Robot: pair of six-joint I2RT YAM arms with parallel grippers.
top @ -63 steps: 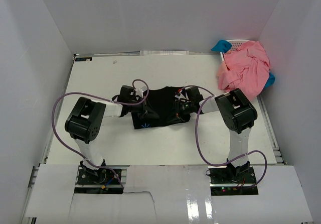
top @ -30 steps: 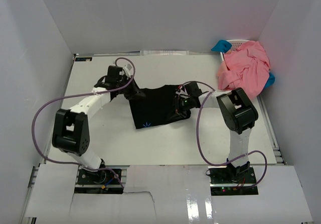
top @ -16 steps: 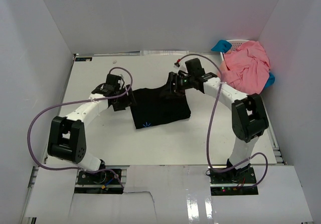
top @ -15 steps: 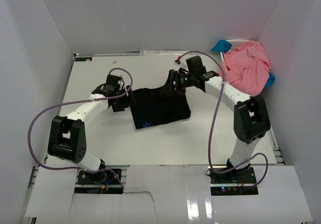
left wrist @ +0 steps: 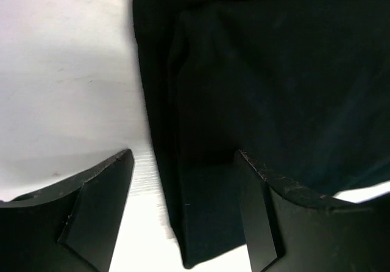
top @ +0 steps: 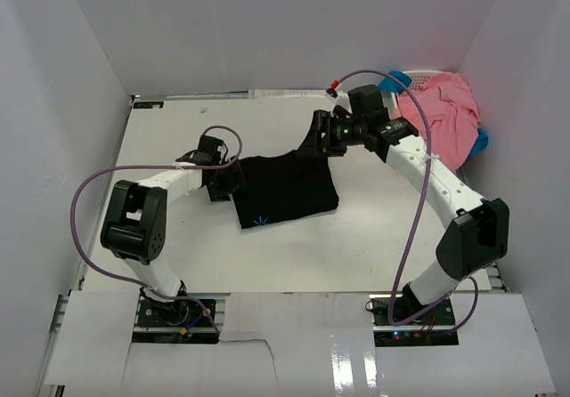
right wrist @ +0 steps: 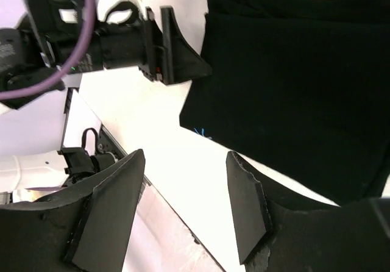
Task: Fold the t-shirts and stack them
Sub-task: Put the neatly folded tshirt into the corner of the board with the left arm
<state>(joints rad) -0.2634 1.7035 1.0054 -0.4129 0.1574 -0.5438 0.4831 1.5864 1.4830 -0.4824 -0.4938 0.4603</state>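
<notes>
The black t-shirt (top: 287,189) lies folded flat in the middle of the table. Its left edge fills the left wrist view (left wrist: 274,83), and only part of it shows in the right wrist view (right wrist: 292,89). My left gripper (top: 226,182) is low at that left edge, open, and its jaws (left wrist: 183,162) straddle the hem without pinching it. My right gripper (top: 323,137) hangs open above the shirt's far right corner, with nothing between its fingers (right wrist: 184,156). Salmon-pink t-shirts (top: 436,125) are heaped at the back right.
A white lattice basket (top: 426,75) with blue pieces (top: 392,81) holds the pink heap in the back right corner. White walls close in the table on three sides. The left arm's purple cable (top: 93,192) loops over the table's left part.
Both grippers have opened and let go of the black t-shirt. The right arm has lifted and swung back toward the far right. The left gripper has settled at the shirt's left edge.
</notes>
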